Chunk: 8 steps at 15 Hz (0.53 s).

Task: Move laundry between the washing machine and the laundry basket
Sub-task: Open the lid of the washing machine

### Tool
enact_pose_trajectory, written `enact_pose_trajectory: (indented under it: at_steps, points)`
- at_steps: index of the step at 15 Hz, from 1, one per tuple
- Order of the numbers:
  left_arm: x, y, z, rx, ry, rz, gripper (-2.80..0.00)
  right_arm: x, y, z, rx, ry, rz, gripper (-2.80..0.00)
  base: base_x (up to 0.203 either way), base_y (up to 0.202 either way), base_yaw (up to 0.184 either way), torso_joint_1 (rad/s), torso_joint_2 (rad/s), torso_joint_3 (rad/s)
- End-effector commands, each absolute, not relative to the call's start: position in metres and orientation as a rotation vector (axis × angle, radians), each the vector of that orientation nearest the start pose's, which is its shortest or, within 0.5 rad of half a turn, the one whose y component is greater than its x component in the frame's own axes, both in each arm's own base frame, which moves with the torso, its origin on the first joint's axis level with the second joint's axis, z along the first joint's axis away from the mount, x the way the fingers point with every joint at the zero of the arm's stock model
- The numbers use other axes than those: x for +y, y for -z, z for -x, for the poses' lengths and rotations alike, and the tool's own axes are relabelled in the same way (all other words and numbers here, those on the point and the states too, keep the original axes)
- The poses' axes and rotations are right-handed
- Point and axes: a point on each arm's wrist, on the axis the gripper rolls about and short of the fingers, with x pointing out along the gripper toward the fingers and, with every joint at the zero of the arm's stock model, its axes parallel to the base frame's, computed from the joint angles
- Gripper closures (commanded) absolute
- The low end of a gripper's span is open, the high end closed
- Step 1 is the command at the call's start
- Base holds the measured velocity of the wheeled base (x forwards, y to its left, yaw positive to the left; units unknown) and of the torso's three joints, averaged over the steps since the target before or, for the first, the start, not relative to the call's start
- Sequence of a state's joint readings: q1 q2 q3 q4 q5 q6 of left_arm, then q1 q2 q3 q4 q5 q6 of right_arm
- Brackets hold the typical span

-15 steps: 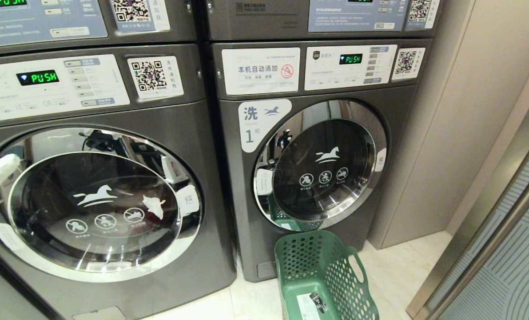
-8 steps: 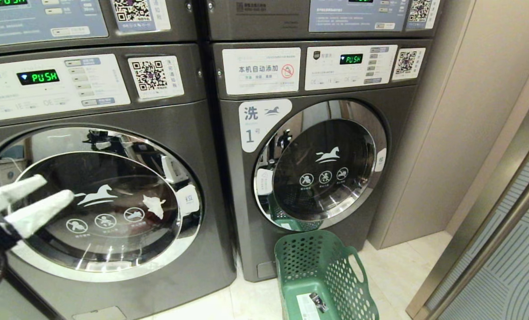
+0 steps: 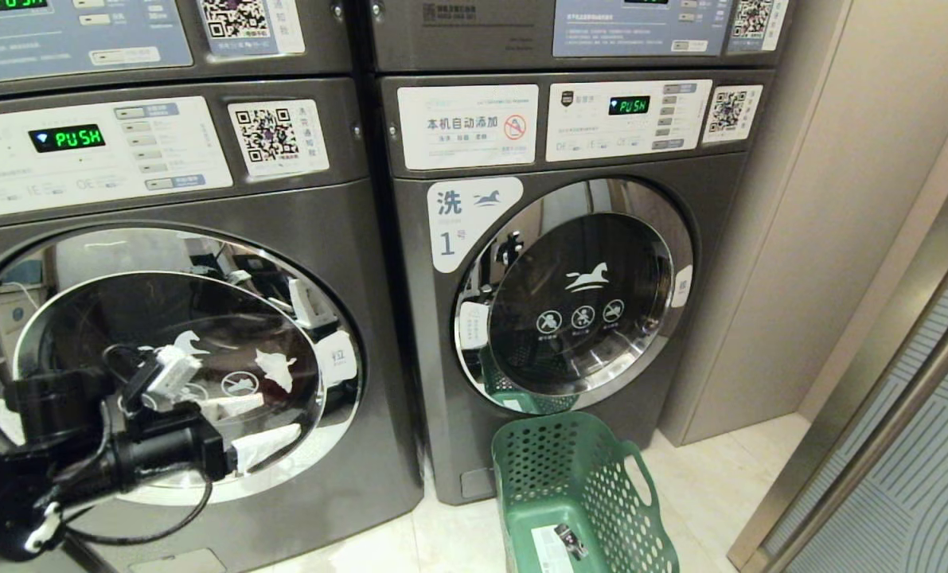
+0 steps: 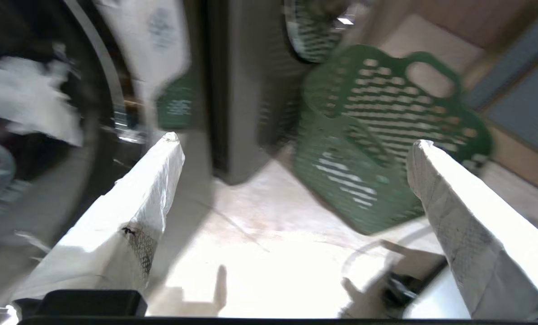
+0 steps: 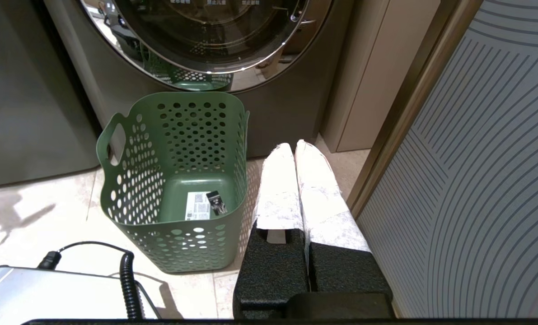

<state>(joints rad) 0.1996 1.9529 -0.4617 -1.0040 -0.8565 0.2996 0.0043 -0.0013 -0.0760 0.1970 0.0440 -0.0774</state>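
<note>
Wide apart, that's how the left gripper's jaws stand, nothing between the two white-wrapped fingers. The right gripper is clenched, its fingers pressed together on nothing, parked back from the basket and higher than it.

Biggest things first: two dark grey front-loaders fill the wall side by side. The washing machine on the left has its round chrome-rimmed door closed, and something white shows behind the glass, so some laundry sits inside the drum. Its neighbour labelled 1 has its door closed too. To the right of that run a beige panel and a metal-framed sliding door.

The laundry basket stands upright on the pale tiled floor, at the foot of machine 1, with only a paper label and a small black-and-silver thing lying at its bottom. No clothes in it.

Left arm reaches in from the left edge, across the lower half of the left machine's door, gripper pointing right toward that door's handle side; whether it touches the glass I can't tell. A black cable loops under the wrist.
</note>
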Motion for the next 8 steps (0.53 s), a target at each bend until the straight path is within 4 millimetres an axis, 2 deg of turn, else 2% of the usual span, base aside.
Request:
enact_pose_trajectory:
  at_steps: [1,2,4,6,8]
  points:
    - [0.040,-0.056,-0.306,0.330,0.677,-0.053,-2.80,0.001,-0.076,0.030,0.120,-0.054,0.076,0.00,0.000,0.000,0.000,0.000,0.00,0.000]
    - [0.036,-0.060,-0.323,0.302,0.654,-0.088,-2.80,0.001,-0.076,0.030,0.119,-0.054,0.076,0.00,0.000,0.000,0.000,0.000,0.00,0.000]
    - [0.025,-0.054,-0.347,0.286,0.653,-0.117,-2.80,0.001,-0.076,0.030,0.119,-0.054,0.076,0.00,0.000,0.000,0.000,0.000,0.00,0.000]
    - [0.016,-0.044,-0.355,0.291,0.671,-0.122,-2.80,0.001,-0.076,0.030,0.119,-0.053,0.076,0.00,0.000,0.000,0.000,0.000,0.00,0.000]
    - [0.015,-0.038,-0.364,0.282,0.658,-0.132,-2.80,0.001,-0.076,0.030,0.121,-0.054,0.076,0.00,0.000,0.000,0.000,0.000,0.00,0.000]
